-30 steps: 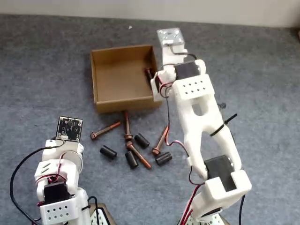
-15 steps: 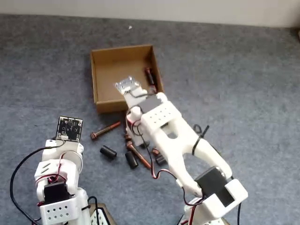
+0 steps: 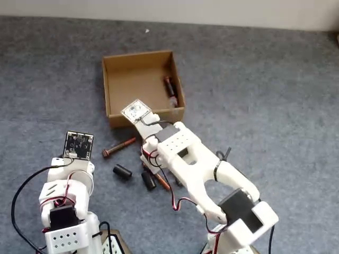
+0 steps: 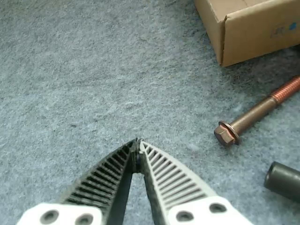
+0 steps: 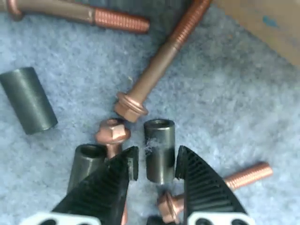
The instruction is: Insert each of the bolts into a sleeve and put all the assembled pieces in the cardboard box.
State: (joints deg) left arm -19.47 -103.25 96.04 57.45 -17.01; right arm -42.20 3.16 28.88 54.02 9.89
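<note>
The cardboard box (image 3: 139,84) holds one bolt-in-sleeve piece (image 3: 169,90) by its right wall. Loose copper bolts and dark sleeves lie in front of it. My right gripper (image 5: 157,158) is open and low over this pile, its fingers straddling an upright-lying dark sleeve (image 5: 159,150) with small gaps on both sides. Around it are a long bolt (image 5: 159,65), a bolt head (image 5: 112,132) and another sleeve (image 5: 89,161). My left gripper (image 4: 137,146) is shut on nothing, above bare carpet, with a bolt (image 4: 255,112) and a sleeve (image 4: 283,180) off to one side.
Another bolt (image 3: 119,146) and a sleeve (image 3: 123,171) lie between the two arms. A box corner (image 4: 243,28) is close to the left gripper. Grey carpet (image 3: 275,79) stretches open to the right of the box.
The right arm has swung from the box's right wall back over the pile and come down around a sleeve. The left arm has kept still.
</note>
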